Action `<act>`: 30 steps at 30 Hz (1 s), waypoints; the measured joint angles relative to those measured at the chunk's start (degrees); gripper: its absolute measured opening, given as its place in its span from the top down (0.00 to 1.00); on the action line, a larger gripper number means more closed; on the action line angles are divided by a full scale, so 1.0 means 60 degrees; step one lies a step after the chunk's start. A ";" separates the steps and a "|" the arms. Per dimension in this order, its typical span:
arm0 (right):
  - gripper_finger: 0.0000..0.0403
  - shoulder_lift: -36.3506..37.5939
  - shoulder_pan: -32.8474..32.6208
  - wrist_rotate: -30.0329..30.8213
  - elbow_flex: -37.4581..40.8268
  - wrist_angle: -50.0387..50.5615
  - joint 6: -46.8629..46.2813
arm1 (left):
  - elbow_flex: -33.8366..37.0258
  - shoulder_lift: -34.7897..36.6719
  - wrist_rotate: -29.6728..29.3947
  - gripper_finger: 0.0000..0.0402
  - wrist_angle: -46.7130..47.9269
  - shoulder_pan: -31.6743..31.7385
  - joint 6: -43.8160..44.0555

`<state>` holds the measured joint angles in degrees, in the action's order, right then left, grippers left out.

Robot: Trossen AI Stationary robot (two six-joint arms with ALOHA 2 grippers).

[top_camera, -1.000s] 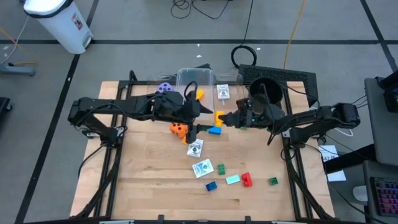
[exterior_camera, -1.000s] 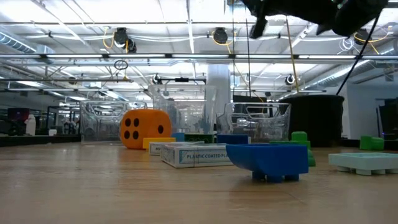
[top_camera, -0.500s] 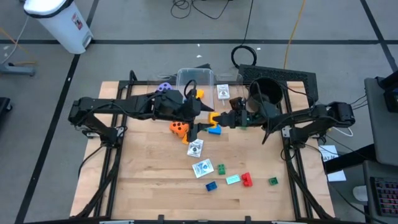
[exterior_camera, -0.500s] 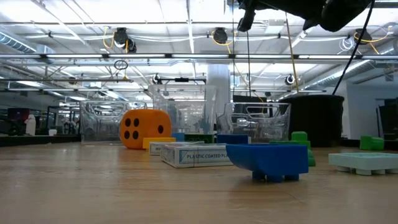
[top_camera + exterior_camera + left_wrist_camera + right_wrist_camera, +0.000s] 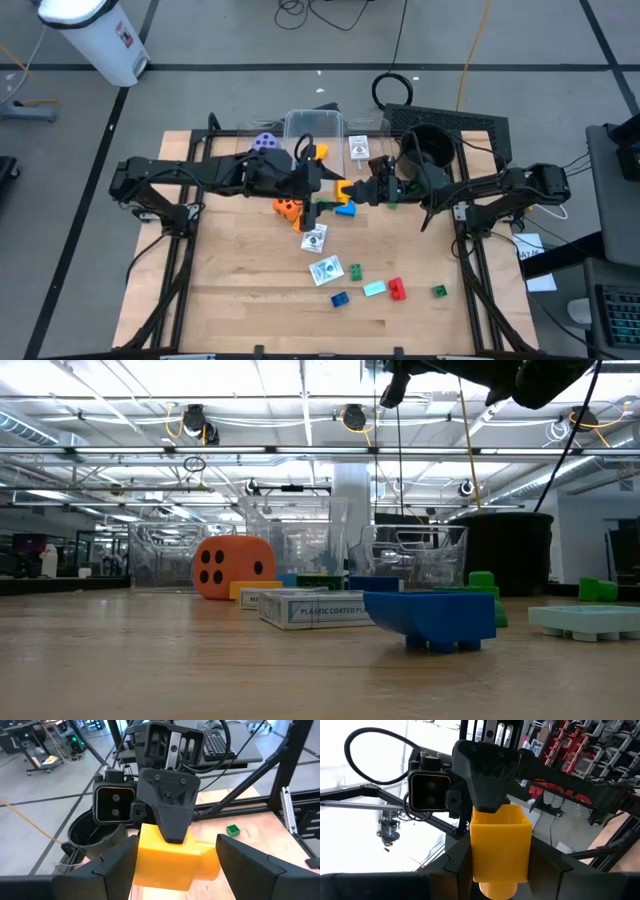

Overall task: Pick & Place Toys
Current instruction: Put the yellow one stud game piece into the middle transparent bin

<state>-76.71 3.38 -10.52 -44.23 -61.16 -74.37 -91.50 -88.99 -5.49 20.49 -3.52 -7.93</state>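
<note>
Moved: my right gripper (image 5: 356,190) has moved the yellow block (image 5: 170,862) only slightly since a second ago, and the left gripper (image 5: 328,186) has stayed almost still.
Block, place: in the air above the table (image 5: 240,300), at the centre of the high view, between the two gripper tips. It is just above the blue block (image 5: 345,209) and to the right of the orange die (image 5: 287,207).
Block, handling: I judge it to be hard, hollow plastic, so light and stiff, with smooth faces that may slip under a weak pinch. It looks unlikely to break if dropped.
Block, hold: the broad flat sides of the square body suit a grip best. The rounded stud end offers less purchase.
Right gripper: clenched on the block, with its fingers (image 5: 455,862) pressed against opposite flat sides and about a third spread.
Left gripper: it faces the right one and sits around the block's other end. I cannot tell whether it is clamped on or merely bracketing it.
Handover: my judgement is that I am passing the block from right to left, and the right should not let go until the left is firmly on.
Beyond: the clear tub (image 5: 315,125) and the black pot (image 5: 430,150) sit above centre, and loose blocks and cards lie lower in the frame.
</note>
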 joint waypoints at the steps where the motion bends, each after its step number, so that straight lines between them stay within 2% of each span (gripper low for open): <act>1: 0.67 0.0000 0.0000 -0.0001 0.0000 -0.0001 0.0000 | 0.0000 0.0000 -0.0050 0.33 0.0005 0.0004 0.0010; 16: 0.67 0.0000 0.0007 0.0017 0.0000 -0.0007 -0.0239 | -0.0018 -0.0179 -0.0434 0.34 0.0154 0.0028 0.0174; 25: 0.67 0.0000 0.0007 -0.0038 0.0000 0.0087 -0.0284 | -0.0016 -0.0262 -0.0467 0.57 0.0291 0.0032 0.0172; 30: 0.67 0.0000 0.0007 -0.0041 0.0000 0.0094 -0.0280 | -0.0012 -0.0266 -0.0438 0.59 0.0317 0.0032 0.0172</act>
<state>-76.71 3.42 -10.76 -44.23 -60.60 -76.05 -91.58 -90.59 -8.12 22.39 -3.33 -6.90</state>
